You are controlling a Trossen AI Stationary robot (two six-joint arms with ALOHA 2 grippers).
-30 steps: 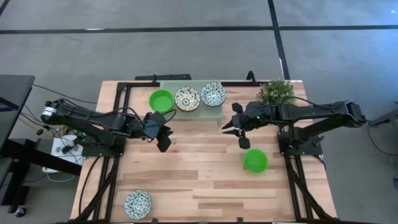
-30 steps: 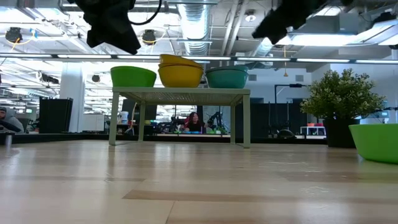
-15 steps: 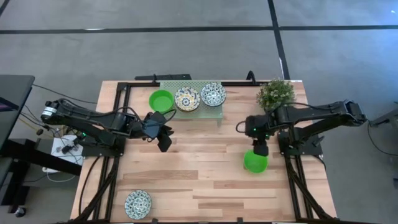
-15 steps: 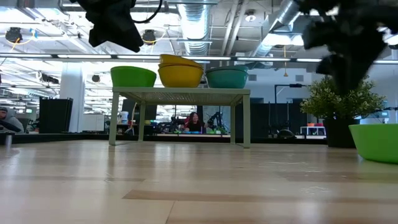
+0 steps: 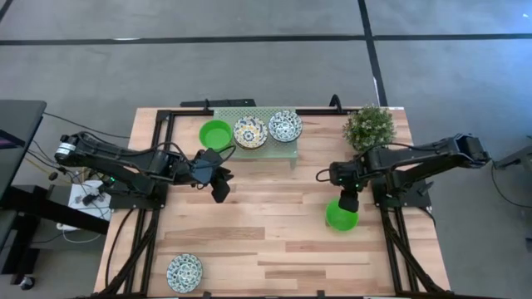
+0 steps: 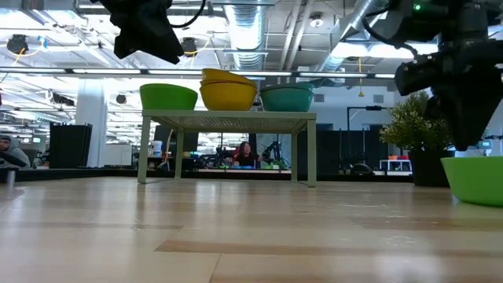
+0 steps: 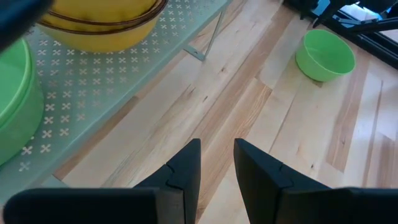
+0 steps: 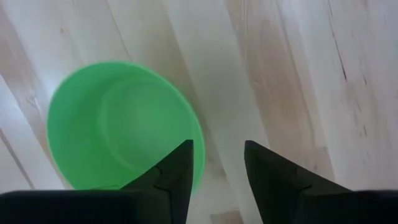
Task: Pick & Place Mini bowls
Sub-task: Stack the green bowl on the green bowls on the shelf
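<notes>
Centrally, a plain green bowl [image 5: 341,216] sits upright on the wooden table [image 5: 249,224] near its right edge, with the right gripper [image 5: 349,202] poised directly over the bowl's rim on the side toward the rack; in the right wrist view the two dark fingers [image 8: 177,171] stand apart with a clear gap, one lying over the bowl's rim [image 8: 124,124] and the other over bare wood, neither shown gripping anything. In the low view the same bowl [image 6: 475,179] appears at the right edge, with the gripper [image 6: 464,94] just above and beside it. On the pale green mesh rack [image 5: 283,148] at the table's far edge rest more bowls in a row, some stacked: green, yellow-blue floral and blue floral. A further blue floral bowl [image 5: 184,272] lies alone near the table's front left corner, well apart from the others. The left gripper [image 5: 219,187] hangs above the table just in front of the rack's left end, its fingers [image 7: 186,168] slightly parted and empty. A small potted plant [image 5: 369,124] stands at the far right corner, beside the rack.
</notes>
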